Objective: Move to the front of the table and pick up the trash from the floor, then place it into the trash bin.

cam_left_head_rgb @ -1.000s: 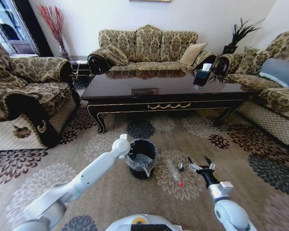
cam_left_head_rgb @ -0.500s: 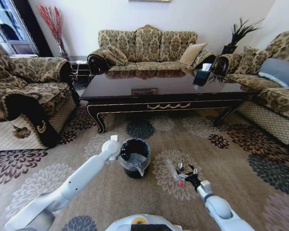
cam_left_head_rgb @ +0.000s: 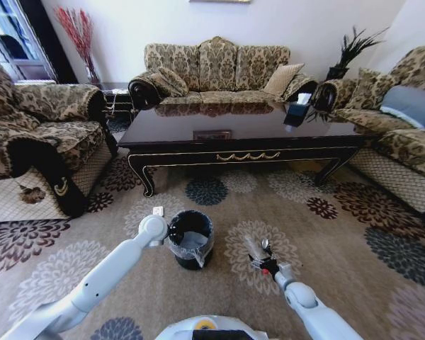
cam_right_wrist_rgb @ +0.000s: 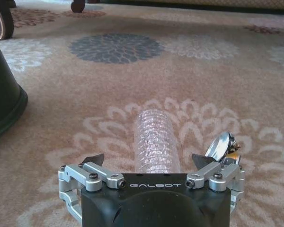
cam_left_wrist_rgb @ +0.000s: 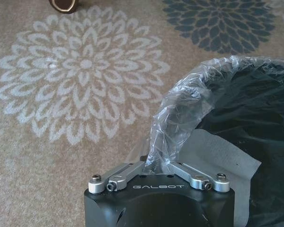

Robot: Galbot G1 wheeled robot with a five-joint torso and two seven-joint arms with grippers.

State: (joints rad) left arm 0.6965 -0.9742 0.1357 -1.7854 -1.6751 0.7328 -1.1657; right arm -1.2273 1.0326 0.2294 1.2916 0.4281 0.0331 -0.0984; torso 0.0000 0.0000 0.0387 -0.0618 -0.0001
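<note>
i see the left gripper [cam_left_wrist_rgb: 157, 166] clamped on the bin [cam_left_head_rgb: 190, 238] liner rim, right gripper [cam_right_wrist_rgb: 151, 163] jaws apart around the bottle [cam_right_wrist_rgb: 155, 142], on the carpet [cam_left_head_rgb: 340, 241] near the table's [cam_left_head_rgb: 241, 134] front edge

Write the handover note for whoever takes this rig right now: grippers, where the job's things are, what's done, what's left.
Left gripper: shut on the clear liner at the rim of the trash bin, which stands on the floor in front of the table.
Right gripper: open, low over the carpet, its fingers on either side of the clear plastic bottle, not closed on it.
A small shiny piece lies beside the bottle.
Done: robot is in front of the table, bin held by its liner.
Left: grasp the bottle, drop it in the bin, then the remaining litter.
</note>
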